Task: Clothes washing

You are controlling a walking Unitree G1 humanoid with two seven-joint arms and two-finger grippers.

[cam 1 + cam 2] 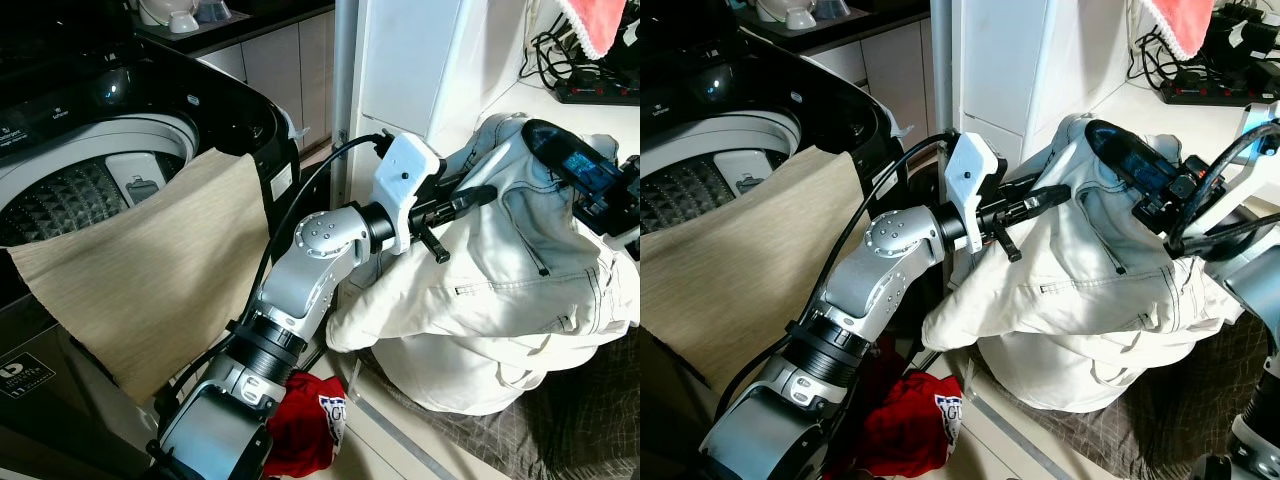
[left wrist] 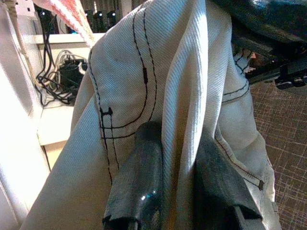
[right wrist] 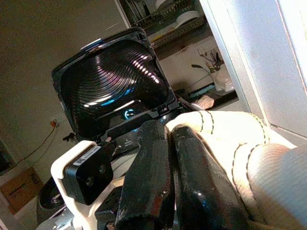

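Both grippers, left (image 1: 470,200) and right (image 1: 1110,140), pinch the cream-white denim jacket (image 1: 520,280) with closed fingers, holding it up near the open black top-loading washer (image 1: 120,150).

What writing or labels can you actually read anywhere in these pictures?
No text reads fully.
Sticker on the washing machine front: a round logo and lines of print, too small to read.
White crest on the red garment patch: blurred letters, unreadable.
Washer control panel: faint marks, illegible.

Matt twill jacket (image 1: 520,270) w/ dark stitching; glossy, prob. plastic washer lid (image 3: 115,81).
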